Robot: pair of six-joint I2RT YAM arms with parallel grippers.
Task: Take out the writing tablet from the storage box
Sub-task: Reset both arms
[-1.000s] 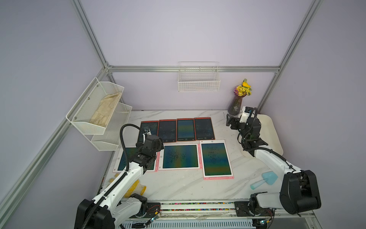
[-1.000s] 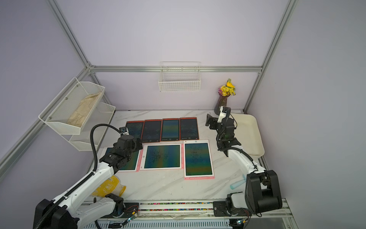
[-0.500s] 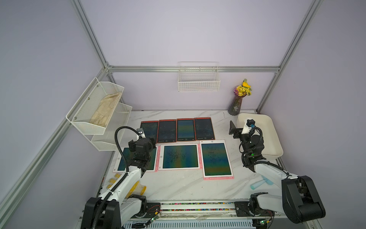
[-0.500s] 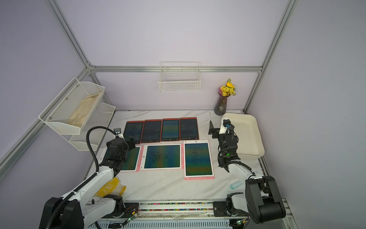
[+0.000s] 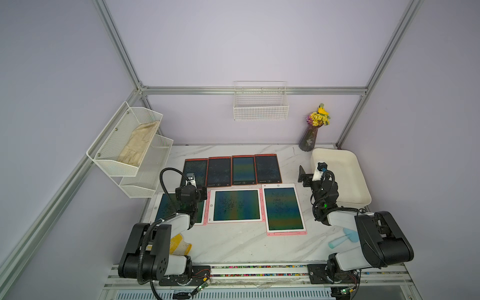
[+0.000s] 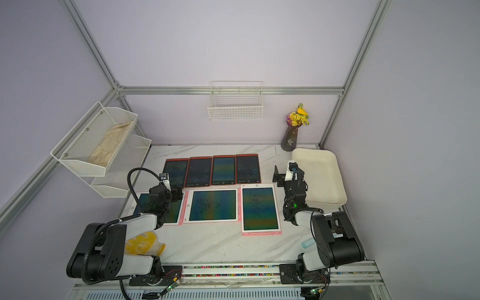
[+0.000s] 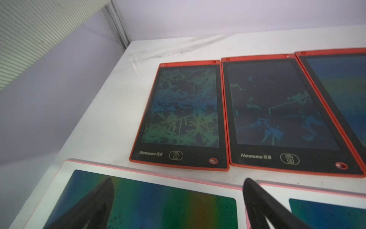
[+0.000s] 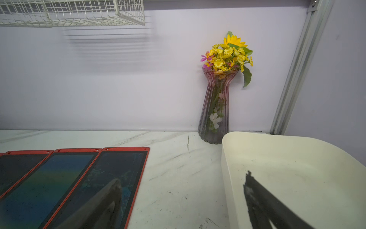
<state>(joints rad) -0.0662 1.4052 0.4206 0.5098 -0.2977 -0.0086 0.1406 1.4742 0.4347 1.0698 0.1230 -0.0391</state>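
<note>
My left gripper (image 7: 177, 181) and right gripper (image 8: 182, 177) are both open, holding nothing; writing tablets (image 5: 284, 209) lie in two rows on the desk (image 5: 233, 244); the storage box (image 5: 345, 179), at the far right corner, looks empty; I judge the removal done, so only parking the arms remains.

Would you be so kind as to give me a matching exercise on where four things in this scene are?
Things: 1 storage box; 2 vase; 3 wire basket; 4 yellow glove.
Places: A hung on the back wall; B near-left on the table; C far right, against the wall; D empty, along the table's right edge.
Pairs: 1-D, 2-C, 3-A, 4-B.
</note>
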